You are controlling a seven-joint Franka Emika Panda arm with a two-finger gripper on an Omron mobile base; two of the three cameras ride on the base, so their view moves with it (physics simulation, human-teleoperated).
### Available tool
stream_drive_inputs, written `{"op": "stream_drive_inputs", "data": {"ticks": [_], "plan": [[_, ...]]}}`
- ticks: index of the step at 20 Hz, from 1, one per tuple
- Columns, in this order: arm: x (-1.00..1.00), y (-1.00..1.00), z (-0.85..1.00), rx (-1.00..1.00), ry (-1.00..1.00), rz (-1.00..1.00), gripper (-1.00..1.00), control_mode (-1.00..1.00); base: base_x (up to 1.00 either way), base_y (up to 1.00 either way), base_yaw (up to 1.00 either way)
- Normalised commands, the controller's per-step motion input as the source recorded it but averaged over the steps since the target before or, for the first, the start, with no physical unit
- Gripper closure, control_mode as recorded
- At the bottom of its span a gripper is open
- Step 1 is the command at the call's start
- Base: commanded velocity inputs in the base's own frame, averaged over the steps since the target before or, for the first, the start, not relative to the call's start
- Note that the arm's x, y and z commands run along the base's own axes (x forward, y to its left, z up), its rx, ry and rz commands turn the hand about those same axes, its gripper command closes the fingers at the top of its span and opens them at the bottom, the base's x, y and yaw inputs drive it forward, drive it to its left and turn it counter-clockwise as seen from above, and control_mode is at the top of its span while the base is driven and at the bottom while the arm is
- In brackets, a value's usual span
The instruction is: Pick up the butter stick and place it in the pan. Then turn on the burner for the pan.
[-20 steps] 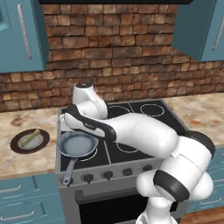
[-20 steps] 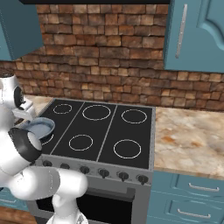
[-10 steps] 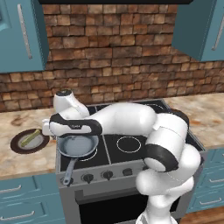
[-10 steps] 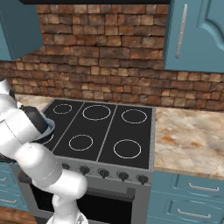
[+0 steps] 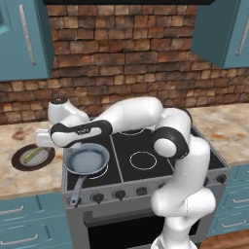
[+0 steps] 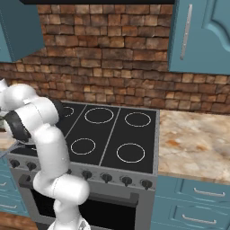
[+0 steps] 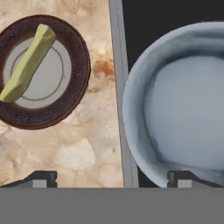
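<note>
A: Near first. Gripper (image 7: 111, 177) has swung left off the stove toward the counter since a second ago; it now hangs over the seam where the stove's left edge meets the counter. Fingers spread wide, nothing between them.

B: Agreed, jaws fully apart, empty. One fingertip (image 7: 39, 177) sits above the marble, the other above the pan's rim.

A: Pan (image 5: 87, 160) is on the front left burner, handle pointing toward the stove's front edge. Grey-blue, shallow, nothing inside. In the hand view the pan (image 7: 179, 113) is just beside the stove's left edge.

B: Butter stick (image 7: 28, 63)?

A: Lying diagonally across the dark brown plate (image 7: 76, 41), on the counter left of the stove, past the gripper. Untouched. In the left base view the butter stick (image 5: 34, 153) and plate (image 5: 22, 163) are about midway between the counter's front edge and the wall, close to the stove.

B: So what does the swing mean?

A: Judgement: reach phase for the pick, hand not yet centred over the stick. It needs more leftward travel, then descent and a roll to match the stick's diagonal.

B: Burner knobs (image 5: 97, 197)?

A: Along the stove's front panel, not yet relevant.
</note>
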Motion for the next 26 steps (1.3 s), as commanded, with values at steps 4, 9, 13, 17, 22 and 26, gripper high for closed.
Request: {"op": "stream_drive_inputs", "data": {"ticks": [4, 9, 13, 17, 22, 26], "plan": [[0.21, 0.46, 0.0, 0.0, 0.0, 0.0, -1.0, -1.0, 0.0, 0.0, 0.0], [0.14, 0.29, 0.0, -0.01, 0.0, 0.0, -1.0, -1.0, 0.0, 0.0, 0.0], [0.24, 0.2, 0.0, -0.01, 0.0, 0.0, -1.0, -1.0, 0.0, 0.0, 0.0], [0.2, 0.06, 0.0, 0.0, 0.0, -0.01, -1.0, -1.0, 0.0, 0.0, 0.0], [0.22, 0.01, -0.13, 0.0, 0.0, -0.05, -1.0, -1.0, 0.0, 0.0, 0.0], [0.24, 0.0, -0.15, 0.0, 0.0, -0.07, -1.0, -1.0, 0.0, 0.0, 0.0]]}}
